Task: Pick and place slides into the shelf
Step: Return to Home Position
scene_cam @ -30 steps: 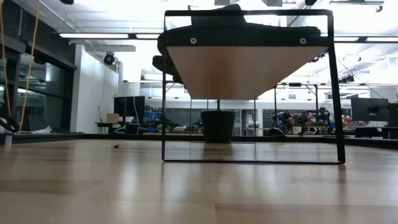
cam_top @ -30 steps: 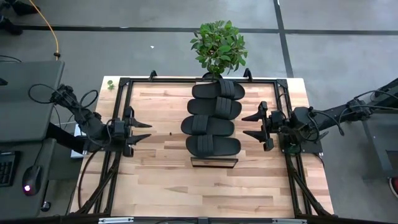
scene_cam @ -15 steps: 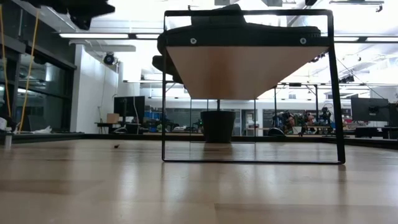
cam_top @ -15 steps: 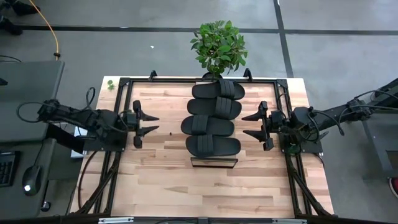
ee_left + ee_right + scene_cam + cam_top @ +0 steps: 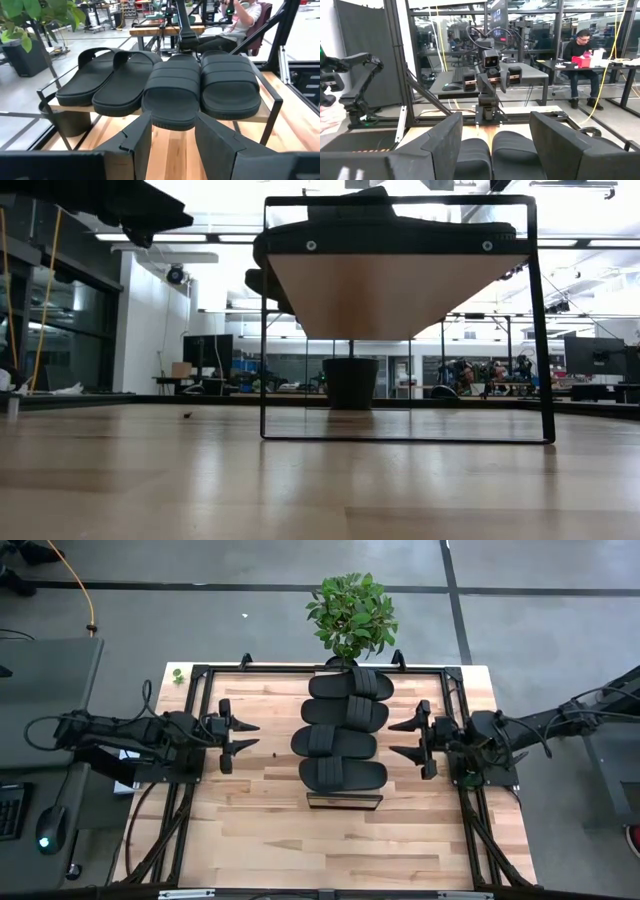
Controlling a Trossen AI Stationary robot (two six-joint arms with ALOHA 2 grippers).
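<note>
Lying side by side along the shelf (image 5: 343,801), all four slides (image 5: 340,730) sit exactly as they did a second ago, straps up, none hanging off and none left on the worktop (image 5: 300,840). The placing part of the job therefore looks finished. What has changed is the left arm. A second ago it was folded back with its tool nearer the worktop's edge; now it stretches out straighter, and the left end effector (image 5: 255,736) has come a little closer to the shelf's left side while staying well apart from it. Its fingers are spread and hold nothing. In the low view the same arm now shows as a dark mass to the upper left of the shelf frame. The right end effector (image 5: 393,740) has not shifted; it hangs near the shelf's right side, fingers also spread and empty. I judge this to be the arms settling into rest poses rather than reaching for anything. The count is four slides, one shelf, two arms and one potted plant (image 5: 352,610) just beyond the shelf's far end.
</note>
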